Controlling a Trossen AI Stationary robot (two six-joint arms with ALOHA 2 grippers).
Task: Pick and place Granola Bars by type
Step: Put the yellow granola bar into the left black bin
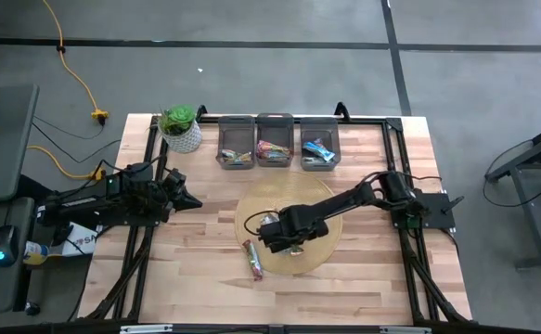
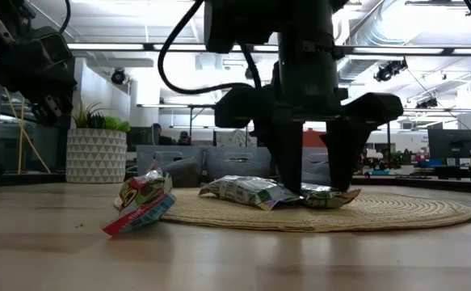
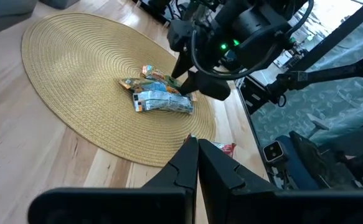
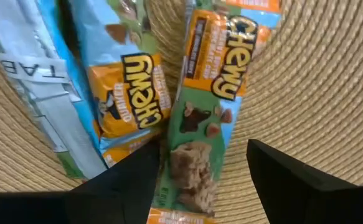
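The right gripper (image 4: 200, 171) hangs partly open and empty directly over a green-and-orange granola bar (image 4: 206, 124) on the round woven mat (image 1: 330, 243), fingers straddling its long axis, the shut left gripper (image 1: 188, 199) well apart.

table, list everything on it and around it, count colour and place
granola bars on mat: three, blue-green-orange wrappers, mid-mat, under right gripper
granola bar off mat: one, red-white, on wood by mat's near-left edge
woven mat: one, tan, round, table centre
bins: three, grey, back edge, bars inside
potted plant: one, green in white pot, back-left corner
yellow cable: one, floor
left gripper: shut, waiting left
right gripper: open, straddling a bar
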